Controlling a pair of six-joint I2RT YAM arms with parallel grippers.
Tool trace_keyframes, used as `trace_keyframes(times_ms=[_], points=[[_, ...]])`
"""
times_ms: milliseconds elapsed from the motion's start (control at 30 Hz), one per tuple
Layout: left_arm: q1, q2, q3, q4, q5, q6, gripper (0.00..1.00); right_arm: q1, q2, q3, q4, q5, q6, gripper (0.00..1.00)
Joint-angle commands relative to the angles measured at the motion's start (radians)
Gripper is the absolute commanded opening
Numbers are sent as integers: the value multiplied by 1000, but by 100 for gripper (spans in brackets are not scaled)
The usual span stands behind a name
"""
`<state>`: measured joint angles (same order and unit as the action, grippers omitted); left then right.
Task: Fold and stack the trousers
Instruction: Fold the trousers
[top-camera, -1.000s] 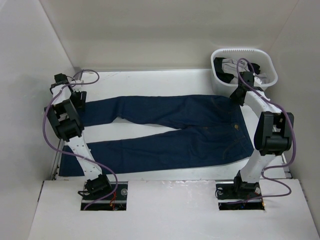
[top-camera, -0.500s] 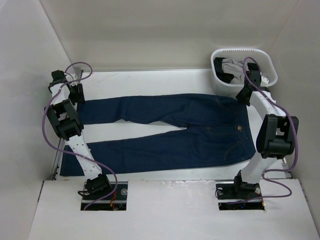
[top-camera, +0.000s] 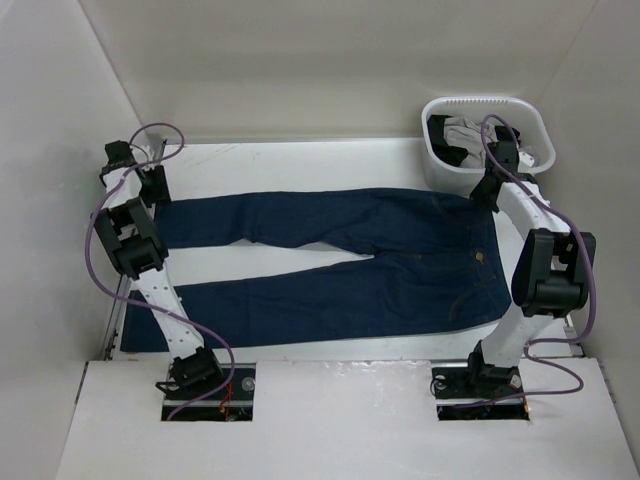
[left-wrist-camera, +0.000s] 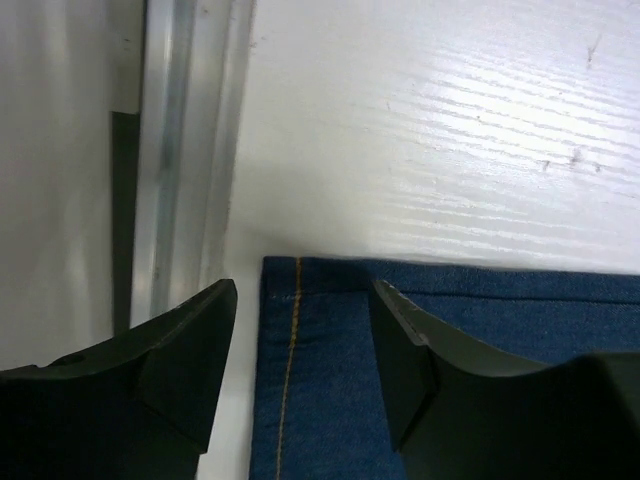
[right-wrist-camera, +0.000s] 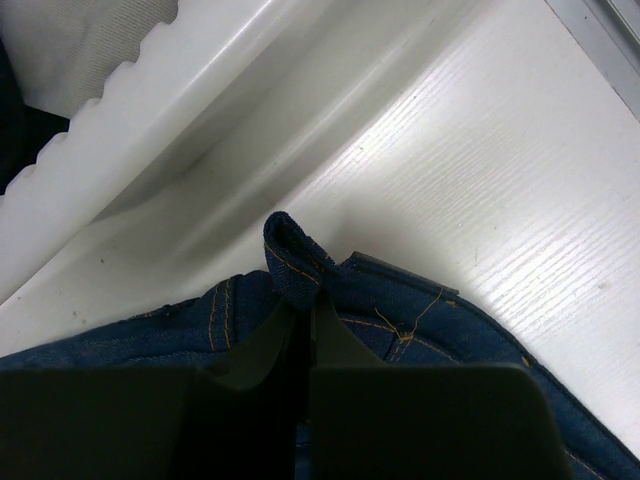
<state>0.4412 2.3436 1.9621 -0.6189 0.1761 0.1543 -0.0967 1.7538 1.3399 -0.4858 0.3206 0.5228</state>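
Observation:
The dark navy jeans (top-camera: 350, 262) lie spread flat on the table, legs pointing left and waist to the right, with a small tan patch (top-camera: 481, 257) on the waistband. My left gripper (top-camera: 152, 190) is open at the far leg's hem. In the left wrist view its jaws (left-wrist-camera: 300, 305) straddle the hem corner (left-wrist-camera: 300, 380) without closing on it. My right gripper (top-camera: 487, 192) is at the far corner of the waistband. In the right wrist view it (right-wrist-camera: 305, 305) is shut on a pinched-up fold of waistband (right-wrist-camera: 290, 250).
A white laundry basket (top-camera: 535, 130) holding grey and black garments (top-camera: 465, 135) stands at the back right, just behind my right gripper; its wall (right-wrist-camera: 150, 150) shows close by. A metal rail (left-wrist-camera: 170, 150) and side wall run close to my left gripper.
My right gripper has drawn the waistband corner to the right, and the jeans now lie straighter. My left gripper has shifted slightly back at the hem.

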Motion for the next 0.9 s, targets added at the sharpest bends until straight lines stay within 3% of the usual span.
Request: trace_keyframes(times_ms=[0, 67, 100, 133, 200, 233, 467, 667, 867], points=[[-9, 34, 41, -65, -1, -6, 51, 2, -30, 24, 13, 31, -15, 0], [-14, 36, 26, -91, 3, 5, 45, 1, -33, 22, 13, 31, -12, 0], [-15, 36, 15, -96, 13, 14, 35, 1, -33, 21, 13, 31, -12, 0], [-20, 36, 8, -97, 19, 21, 19, 1, -34, 21, 13, 31, -10, 0], [-26, 34, -8, -84, 8, 22, 3, 4, -30, 21, 13, 31, -7, 0], [-32, 34, -12, -78, 14, 24, 0, 5, -28, 21, 13, 31, -1, 0], [-68, -59, -17, 54, -12, 91, 0, -1, -25, 60, 42, -5, 37, 0], [-66, -73, 255, 134, -105, 192, 0, -34, -36, 185, 142, -44, 31, 0], [-74, -50, 466, 154, -136, 269, 0, -119, -120, 96, 266, -119, 117, 0]])
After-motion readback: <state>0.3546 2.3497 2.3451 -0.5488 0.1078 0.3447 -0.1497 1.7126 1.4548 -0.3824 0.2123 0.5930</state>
